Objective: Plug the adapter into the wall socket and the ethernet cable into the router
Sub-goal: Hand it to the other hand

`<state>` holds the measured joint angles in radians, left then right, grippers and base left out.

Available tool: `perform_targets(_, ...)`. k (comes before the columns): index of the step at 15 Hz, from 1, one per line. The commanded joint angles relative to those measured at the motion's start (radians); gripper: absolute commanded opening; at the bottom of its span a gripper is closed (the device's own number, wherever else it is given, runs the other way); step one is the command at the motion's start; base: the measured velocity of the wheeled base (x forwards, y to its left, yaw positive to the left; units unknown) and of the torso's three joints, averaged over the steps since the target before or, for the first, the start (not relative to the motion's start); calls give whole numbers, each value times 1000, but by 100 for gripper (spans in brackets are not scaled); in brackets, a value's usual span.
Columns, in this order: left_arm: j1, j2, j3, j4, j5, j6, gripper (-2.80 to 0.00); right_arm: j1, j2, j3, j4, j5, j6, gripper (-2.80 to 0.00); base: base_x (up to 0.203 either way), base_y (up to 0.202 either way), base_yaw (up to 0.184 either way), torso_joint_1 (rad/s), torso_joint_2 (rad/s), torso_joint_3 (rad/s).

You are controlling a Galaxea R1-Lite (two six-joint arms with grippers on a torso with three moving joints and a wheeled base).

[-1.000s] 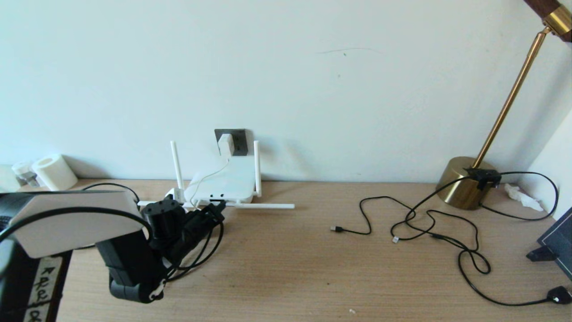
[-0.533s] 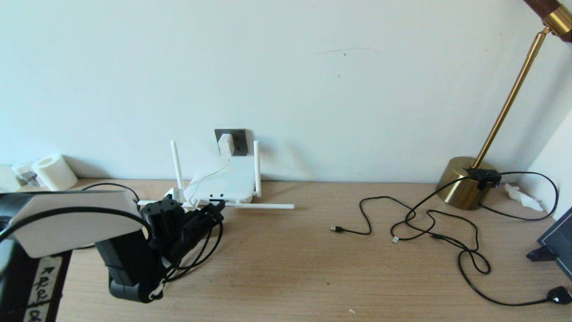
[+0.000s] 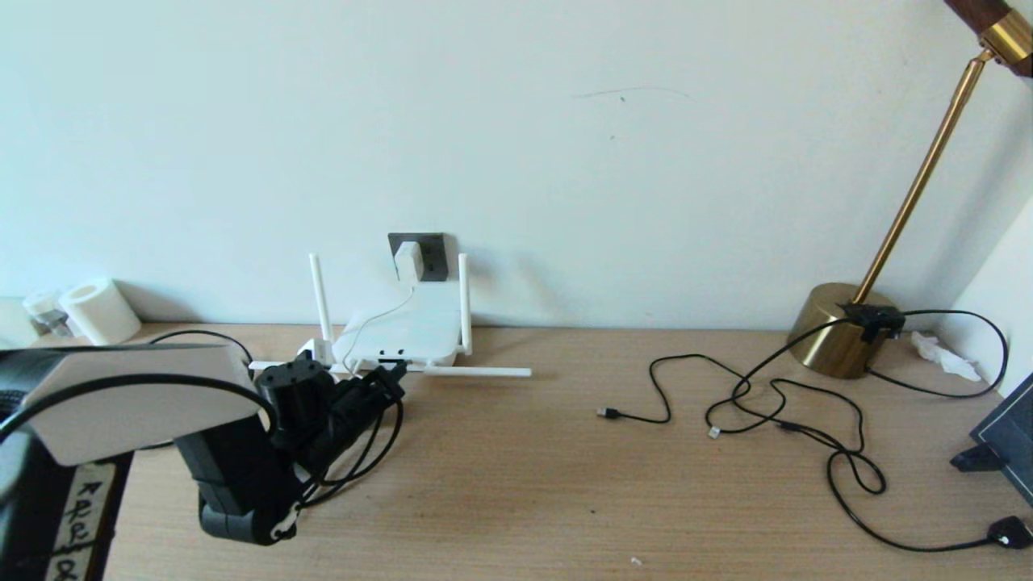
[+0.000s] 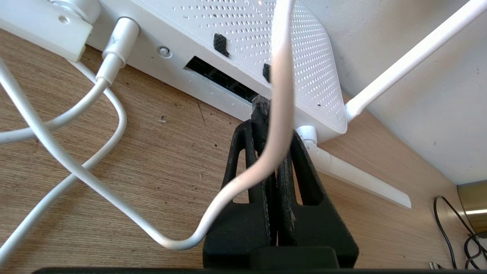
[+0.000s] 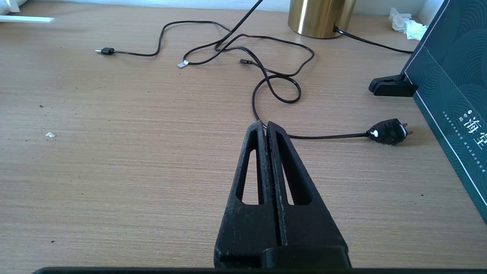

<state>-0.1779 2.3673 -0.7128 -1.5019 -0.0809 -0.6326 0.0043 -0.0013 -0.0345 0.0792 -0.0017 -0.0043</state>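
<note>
On your far left you have one white roll (image 3: 89, 311) by the wall. Next, the left gripper (image 4: 262, 123) pinches the ethernet cable (image 4: 260, 110), its one black connector right at the dark port slot on the front edge of the single router (image 3: 399, 331); you cannot tell whether it is seated. Count four white antennas. Behind it, one adapter (image 3: 408, 260) sits in the one wall socket (image 3: 429, 254), its white cord (image 4: 76, 167) trailing to the router. Further right lie thin black cords (image 3: 775, 403) and one brass lamp (image 3: 839, 327). The right gripper (image 5: 264, 125) hovers pressed together, empty. The dark green box (image 5: 452, 91) bears Chinese characters.
</note>
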Motion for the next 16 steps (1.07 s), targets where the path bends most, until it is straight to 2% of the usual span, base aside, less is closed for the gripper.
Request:
perform_targets(1,0,10,-7,-6,0,-4,-280,0,1,0,1,0,0,-280,0,0,0,0,0,0)
perform_targets(16,-2,44,-44,-4,-5,-3,-280,0,1,1,1,0,0,-280,0,0,0,0,0,0)
